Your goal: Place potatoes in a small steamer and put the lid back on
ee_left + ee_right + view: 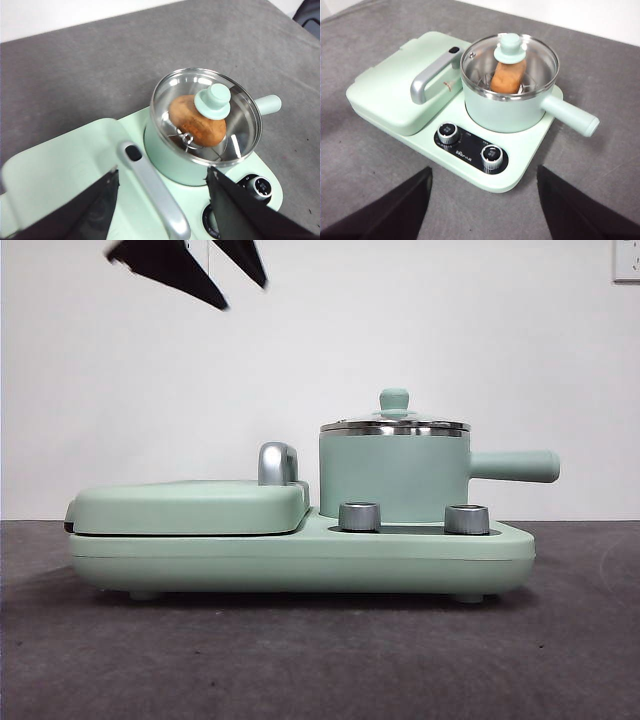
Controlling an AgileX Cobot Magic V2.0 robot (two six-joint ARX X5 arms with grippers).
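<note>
Small steamer (394, 476) stands upright on the mint-green appliance base (300, 558), in the pot bay beside the closed griddle cover (190, 506). Its straight side handle (514, 466) points away from the griddle, out past the edge of the base.

Lid (509, 59) sits flat on the steamer's steel rim, knob (394, 401) up and centred. From the front the rim band rests level, no gap showing.

Potato (196, 120) lies inside the steamer, seen through the glass in both wrist views. It rests on a metal rack at the steamer's bottom, directly under the knob, and takes up much of the steamer's width. Skin orange-brown and matte.

Two steel-ringed dials (447, 133) (491, 155) sit on a dark panel on the base, in front of the steamer. The chrome handle (432, 75) of the griddle cover runs alongside the steamer, on the griddle side.

Left pincer (162, 200): jaws spread wide, nothing between them; it hovers above the griddle handle, just short of the steamer and touching nothing. In the front view a pair of black tips (190, 265) shows high above the griddle side, well clear of the lid.

Right pincer (482, 200): jaws wide apart, empty, held above the grey bench (370, 165), on the dial side of the base and well apart from the steamer.
</note>
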